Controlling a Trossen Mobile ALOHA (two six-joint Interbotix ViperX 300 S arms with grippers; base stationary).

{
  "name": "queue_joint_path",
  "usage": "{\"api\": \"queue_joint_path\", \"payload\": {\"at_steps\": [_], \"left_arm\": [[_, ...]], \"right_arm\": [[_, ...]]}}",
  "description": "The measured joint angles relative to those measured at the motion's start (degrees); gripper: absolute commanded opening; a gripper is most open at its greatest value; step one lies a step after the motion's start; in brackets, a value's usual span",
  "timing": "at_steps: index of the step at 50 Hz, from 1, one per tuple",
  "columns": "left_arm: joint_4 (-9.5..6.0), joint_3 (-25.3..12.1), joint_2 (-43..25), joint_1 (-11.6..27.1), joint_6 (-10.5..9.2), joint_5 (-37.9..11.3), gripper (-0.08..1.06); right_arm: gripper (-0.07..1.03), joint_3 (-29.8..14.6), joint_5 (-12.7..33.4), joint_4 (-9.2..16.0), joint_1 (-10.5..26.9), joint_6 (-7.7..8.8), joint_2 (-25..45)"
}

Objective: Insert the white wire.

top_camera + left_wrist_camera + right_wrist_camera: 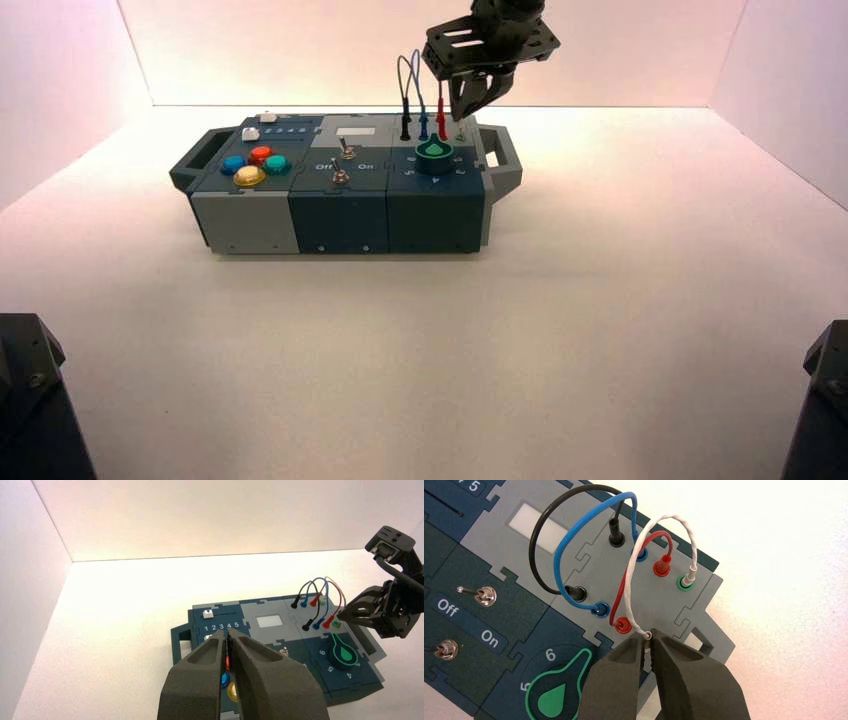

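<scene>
Between the right gripper [647, 637]'s pinched tips: hold the white wire [628, 582] firmly by its free plug. Align upright with the green socket [336, 624] just beneath; press straight down. Leave the closed left gripper [229, 634] parked, well leftward.

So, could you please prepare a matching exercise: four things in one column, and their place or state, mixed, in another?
1. White wire
2. Blue wire
3. Knob
4. Left gripper

A. Idle and shut, at the near left
B. On the right part of the box, with a green outline
C. One end in the right gripper, above the box's right end
D. Both ends in blue sockets

Pairs: 1-C, 2-D, 3-B, 4-A
</scene>
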State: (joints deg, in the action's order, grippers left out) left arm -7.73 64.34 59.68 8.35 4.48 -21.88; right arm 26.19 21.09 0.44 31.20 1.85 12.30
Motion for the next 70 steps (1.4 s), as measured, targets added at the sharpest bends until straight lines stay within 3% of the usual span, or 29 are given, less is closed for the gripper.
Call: {"api": "queue_joint_path", "payload": {"at_steps": [70], "left_arm": [[0.09,0.0,-1.7,0.0,0.0,-0.3,0.02]], "right_arm": [[-0.02,-1.7,0.8,-0.1,-0.4,0.0,0.0]]}}
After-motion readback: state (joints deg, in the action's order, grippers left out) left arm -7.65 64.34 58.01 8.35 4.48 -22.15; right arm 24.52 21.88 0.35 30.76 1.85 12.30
